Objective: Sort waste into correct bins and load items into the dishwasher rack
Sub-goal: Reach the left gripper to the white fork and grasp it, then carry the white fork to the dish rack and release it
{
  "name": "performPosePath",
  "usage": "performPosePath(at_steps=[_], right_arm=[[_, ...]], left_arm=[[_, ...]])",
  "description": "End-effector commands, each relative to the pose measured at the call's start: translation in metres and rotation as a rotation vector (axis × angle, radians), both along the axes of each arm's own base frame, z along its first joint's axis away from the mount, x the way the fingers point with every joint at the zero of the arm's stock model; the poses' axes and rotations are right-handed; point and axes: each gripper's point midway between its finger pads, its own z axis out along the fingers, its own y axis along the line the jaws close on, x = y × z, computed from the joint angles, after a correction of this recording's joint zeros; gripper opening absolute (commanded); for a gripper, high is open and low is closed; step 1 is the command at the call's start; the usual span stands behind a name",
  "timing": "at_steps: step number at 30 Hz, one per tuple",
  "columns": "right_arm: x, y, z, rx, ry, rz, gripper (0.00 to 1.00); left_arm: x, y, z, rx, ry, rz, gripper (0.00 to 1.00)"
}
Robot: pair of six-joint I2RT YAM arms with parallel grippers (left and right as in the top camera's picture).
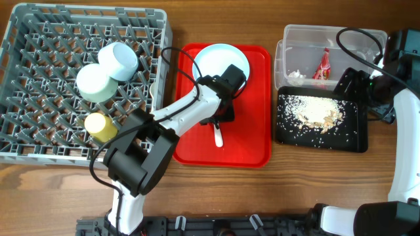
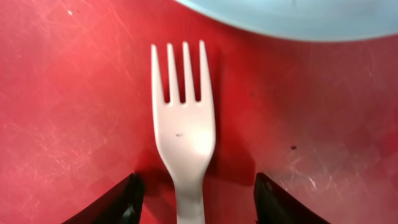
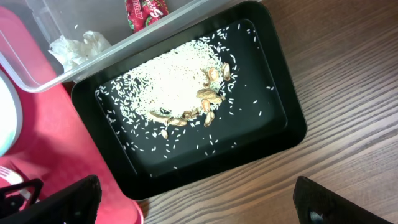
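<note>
Left jaws apart, straddling the handle of the white fork (image 2: 185, 134) without touching it. Fork lies flat on the red tray (image 2: 62, 93), tines pointing at the white plate (image 2: 298, 15) just beside them. Right jaws wide apart, holding nothing, over the black tray (image 3: 273, 81) of rice (image 3: 168, 81), right side of desk (image 1: 315, 183).

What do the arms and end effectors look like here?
The left arm and right arm: white rounded links, black joint housings, thin black cables looping off them. The left end effector and right end effector: two black fingers each. No markings legible.
</note>
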Motion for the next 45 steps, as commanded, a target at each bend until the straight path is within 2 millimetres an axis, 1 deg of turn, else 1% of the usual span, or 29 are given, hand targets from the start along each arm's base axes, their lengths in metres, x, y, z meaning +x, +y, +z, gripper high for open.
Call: performPosePath(at_steps=[1, 2, 3, 5, 9, 10, 11, 16, 19, 21, 24, 30, 34, 36, 39, 42, 45], right_arm=[[0.001, 0.002, 0.010, 0.006, -0.038, 0.007, 1.00], [0.001, 0.002, 0.010, 0.006, -0.038, 0.007, 1.00], [0.001, 0.002, 0.010, 0.006, -0.038, 0.007, 1.00], [0.001, 0.002, 0.010, 0.005, -0.038, 0.007, 1.00], [0.001, 0.002, 0.010, 0.005, -0.038, 0.007, 1.00], [0.001, 0.002, 0.010, 0.005, -0.038, 0.006, 1.00], [0.001, 0.002, 0.010, 0.005, -0.038, 0.007, 1.00], [0.001, 0.002, 0.010, 0.006, -0.038, 0.007, 1.00], [0.001, 0.002, 0.010, 0.005, -0.038, 0.007, 1.00], [0.001, 0.002, 0.010, 0.006, -0.038, 0.007, 1.00], [0.001, 0.002, 0.010, 0.005, -0.038, 0.007, 1.00], [0.001, 0.002, 0.010, 0.005, -0.038, 0.009, 1.00], [0.001, 0.002, 0.010, 0.005, -0.038, 0.009, 1.00], [0.001, 0.002, 0.010, 0.005, -0.038, 0.010, 1.00], [0.001, 0.002, 0.010, 0.005, -0.039, 0.009, 1.00], [0.001, 0.002, 0.010, 0.005, -0.038, 0.009, 1.00], [0.001, 0.002, 0.010, 0.005, -0.039, 0.010, 1.00]], left_arm=[[0.004, 0.002, -0.010, 0.025, -0.006, 0.036, 0.52], [0.002, 0.002, -0.012, 0.030, 0.000, 0.033, 0.47], [0.001, 0.002, -0.015, 0.034, 0.005, 0.031, 0.40], [-0.001, 0.003, -0.019, 0.045, 0.018, 0.030, 0.32], [-0.004, 0.005, -0.018, 0.052, 0.027, 0.029, 0.25], [-0.004, 0.006, -0.018, 0.053, 0.028, 0.030, 0.17], [-0.004, 0.007, -0.018, 0.055, 0.029, 0.032, 0.14], [-0.002, 0.011, -0.016, 0.056, 0.030, 0.038, 0.08], [0.001, 0.013, -0.011, 0.050, 0.022, 0.045, 0.06], [0.004, 0.016, -0.004, 0.042, 0.012, 0.054, 0.04], [0.009, 0.021, 0.012, 0.024, -0.011, 0.065, 0.04], [0.018, 0.037, 0.065, 0.006, -0.098, -0.046, 0.04], [0.026, 0.063, 0.114, -0.013, -0.189, -0.093, 0.04], [0.033, 0.081, 0.141, -0.014, -0.258, -0.135, 0.04], [0.040, 0.108, 0.172, 0.011, -0.343, -0.204, 0.04], [0.046, 0.136, 0.188, 0.058, -0.391, -0.264, 0.04], [0.051, 0.159, 0.190, 0.096, -0.391, -0.282, 0.04]])
